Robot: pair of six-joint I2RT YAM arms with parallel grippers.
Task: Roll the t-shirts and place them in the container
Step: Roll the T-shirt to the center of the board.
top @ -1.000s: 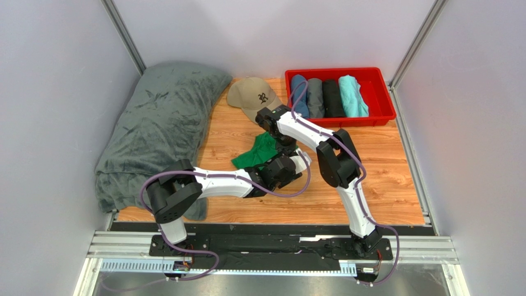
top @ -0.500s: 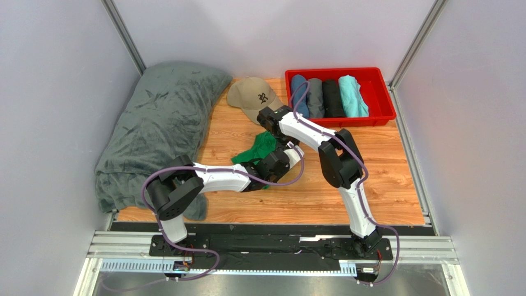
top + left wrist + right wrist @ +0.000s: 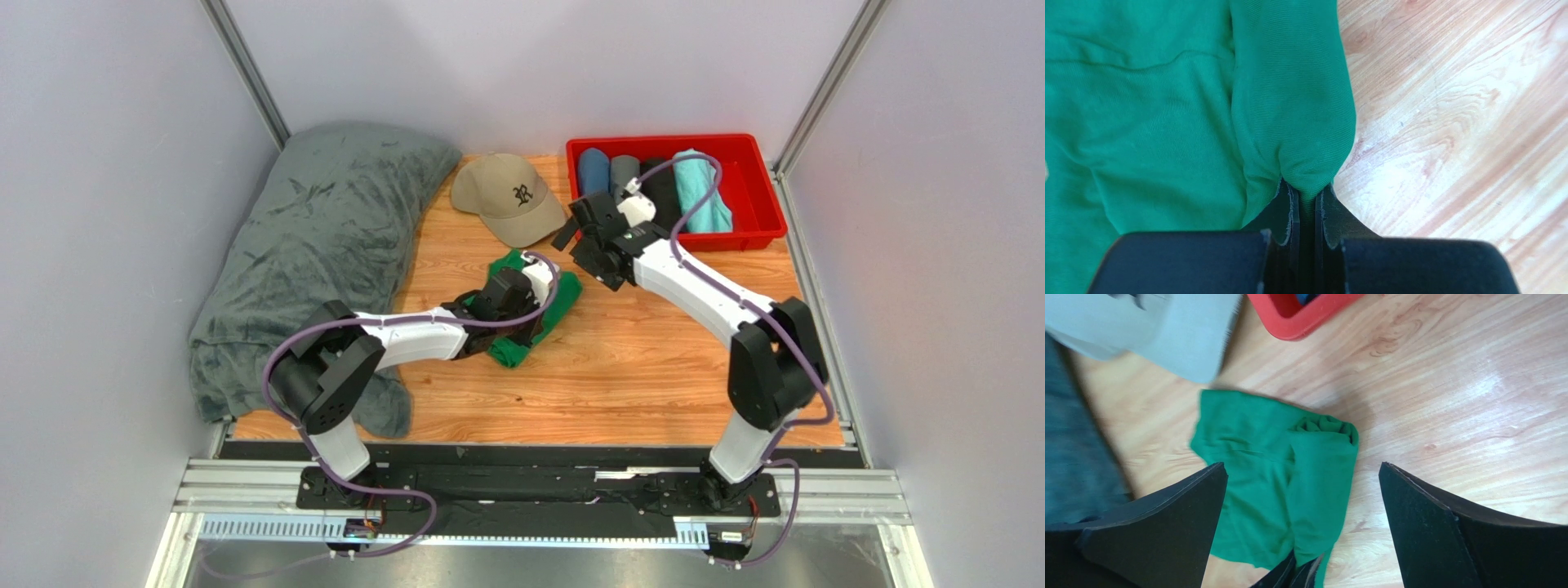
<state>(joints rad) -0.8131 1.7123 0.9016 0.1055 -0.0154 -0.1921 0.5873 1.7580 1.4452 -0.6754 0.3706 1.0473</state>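
since a second ago the right arm has been lifting away from the shirt toward the far side, and the right gripper [image 3: 586, 245] has been going from nearly closed to wide apart. the left arm has been sliding leftward with the shirt, its fingers coming together.

the red bin [image 3: 767, 196] is sitting at the far right corner of the wooden table [image 3: 662, 368]. it is holding four rolled shirts side by side: a blue roll [image 3: 594, 165], a grey roll [image 3: 624, 164], a black roll [image 3: 664, 184] and a turquoise roll [image 3: 702, 190]. the right arm is partly covering the grey and black ones in the top view.

the green t-shirt [image 3: 555, 310] is lying near the middle of the table, just in front of the tan cap [image 3: 509, 194] and near the dark grey blanket [image 3: 313, 245]. the left gripper [image 3: 1306, 190] is lying low over its middle, jaws pinching the middle of a thick fold of green cloth [image 3: 1290, 110]. the right gripper [image 3: 1303, 468] is hovering above and apart from the shirt, fingers spread with nothing between them.

the shirt [image 3: 1254, 478] is looking bright green and half worked: one long side is bunching into a rounded tube, while the rest is lying flat and lightly creased, with a seam line running across it.
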